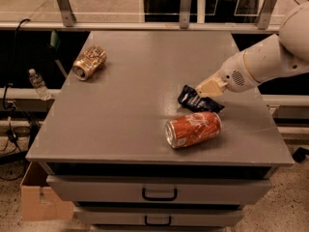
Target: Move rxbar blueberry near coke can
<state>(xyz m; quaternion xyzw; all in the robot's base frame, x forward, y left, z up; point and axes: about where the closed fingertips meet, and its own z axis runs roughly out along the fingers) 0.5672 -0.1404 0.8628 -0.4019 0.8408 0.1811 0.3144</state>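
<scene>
The rxbar blueberry [199,102], a dark navy crinkly wrapper, is low over the grey table [145,95], just above the coke can. The coke can [193,129], red-orange with white lettering, lies on its side near the table's front edge. My gripper [207,89] reaches in from the right on a white arm. Its beige fingers are opening at the bar's upper right edge. The bar and the can show no gap between them.
A gold-brown patterned can [89,62] lies on its side at the table's far left. Below the tabletop are drawers with handles [159,194]. A water bottle [37,83] and a cardboard box [36,197] are off the table's left side.
</scene>
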